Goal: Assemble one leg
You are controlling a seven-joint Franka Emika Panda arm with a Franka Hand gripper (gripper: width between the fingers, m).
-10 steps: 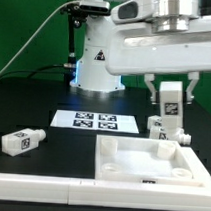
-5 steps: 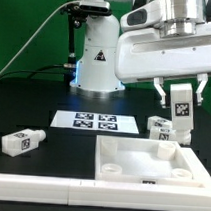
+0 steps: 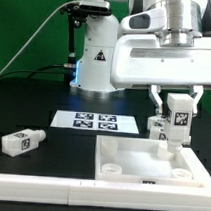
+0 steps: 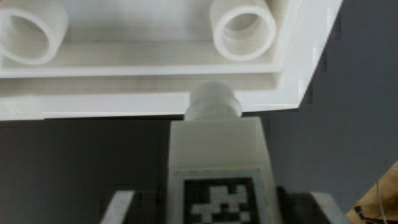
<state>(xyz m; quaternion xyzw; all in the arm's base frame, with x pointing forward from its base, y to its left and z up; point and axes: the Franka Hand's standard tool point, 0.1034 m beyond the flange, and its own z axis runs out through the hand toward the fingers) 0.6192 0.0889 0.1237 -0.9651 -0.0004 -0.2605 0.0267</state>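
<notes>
**Leg gripped upright at the tabletop's corner**

The gripper point(image 3: 175, 109) is clamped on the leg point(image 3: 177, 121), whose long axis is vertical with the peg end down. It hangs over the near corner of the white tabletop point(image 3: 141, 161), on the exterior view's right. In the wrist view the peg point(image 4: 214, 100) overlaps the panel's edge and the corner pocket point(image 4: 240, 30) lies beyond it, so the peg looks short of the pocket.

You've got the marker board point(image 3: 95, 121) flat on the black tabletop point(image 3: 34, 102). The large white pocketed panel point(image 3: 141, 161) lies just in front, toward the exterior view's right.
</notes>
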